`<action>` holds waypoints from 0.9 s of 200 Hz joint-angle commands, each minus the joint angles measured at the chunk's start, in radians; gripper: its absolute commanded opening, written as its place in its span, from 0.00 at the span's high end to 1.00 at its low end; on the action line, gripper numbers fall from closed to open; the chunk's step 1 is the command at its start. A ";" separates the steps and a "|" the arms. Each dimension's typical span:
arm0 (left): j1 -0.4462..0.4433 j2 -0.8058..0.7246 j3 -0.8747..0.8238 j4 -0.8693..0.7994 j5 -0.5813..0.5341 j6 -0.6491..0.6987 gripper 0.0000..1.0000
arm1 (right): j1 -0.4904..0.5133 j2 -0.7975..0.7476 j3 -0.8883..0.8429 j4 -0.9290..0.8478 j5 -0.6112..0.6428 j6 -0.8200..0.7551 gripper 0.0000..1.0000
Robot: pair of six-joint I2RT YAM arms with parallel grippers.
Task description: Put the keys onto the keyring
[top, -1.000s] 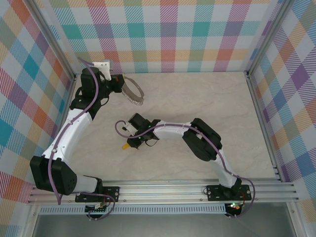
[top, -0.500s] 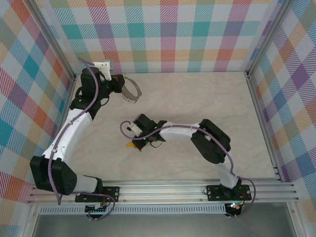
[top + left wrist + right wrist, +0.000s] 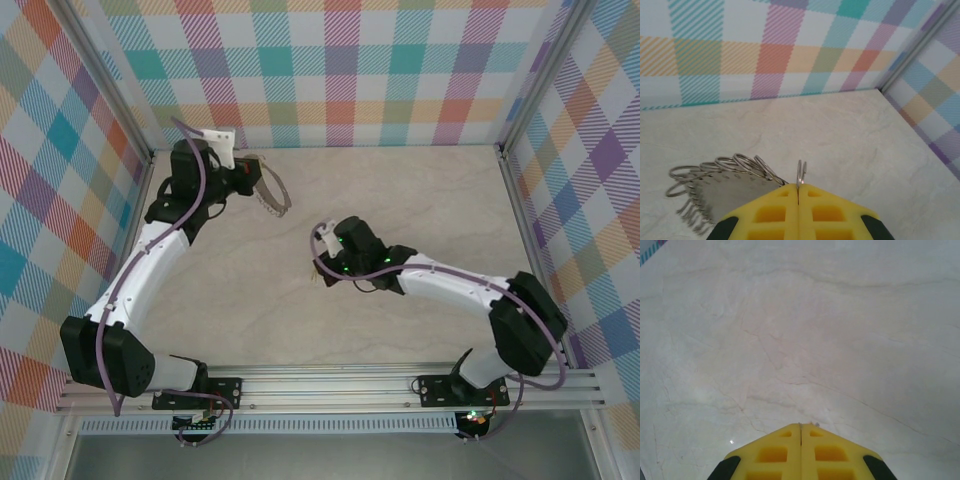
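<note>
Two sets of jaws, both pressed together. Nearest the bases, my R gripper point(image 3: 800, 426) is hanging over the bare marbled table point(image 3: 805, 330), approx mid-table from above, w/ the pads closed flush & no gap. A tiny pale speck is poking out at the tip seam, too small to call. So I can't tell whether I'm pinching the key there or nothing at all, and I can't place the key for certain. I'm judging it's prob tucked between those pads.

Farther out, toward 10 o'clock from the R tips, my L gripper point(image 3: 798, 187) is pinching the keyring point(image 3: 727, 185) at the table's 11 o'clock corner, near the plaid back wall point(image 3: 790, 55). A thin doubled wire is sticking up out of the jaw seam. To its 9 o'clock, fine silvery loops are fanning out over a flat grey patch w/ a fringed edge. From above it's reading as a slim curved band, trailing off toward 4 o'clock.

Step in hand, as I'm reading it: bringing key to ring. The next move is calling for carrying the R tips toward 10 o'clock & lining the key's hole up w/ the wire. Both are tiny, so I'm planning slow & exact. I'm expecting the ring to flex when nudged.
</note>
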 commanded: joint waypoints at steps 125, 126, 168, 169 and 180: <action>-0.199 -0.113 -0.238 0.252 0.048 0.179 1.00 | -0.220 -0.429 -0.109 0.029 -0.100 0.099 1.00; -0.200 -0.115 -0.240 0.253 0.052 0.179 1.00 | -0.221 -0.430 -0.108 0.029 -0.101 0.100 1.00; -0.241 -0.161 -0.311 0.352 0.133 0.235 1.00 | -0.237 -0.451 -0.069 0.037 -0.148 0.080 1.00; -0.241 -0.161 -0.311 0.352 0.134 0.236 1.00 | -0.237 -0.451 -0.068 0.038 -0.149 0.080 1.00; -0.252 -0.163 -0.311 0.352 0.148 0.247 1.00 | -0.237 -0.450 -0.054 0.042 -0.158 0.075 1.00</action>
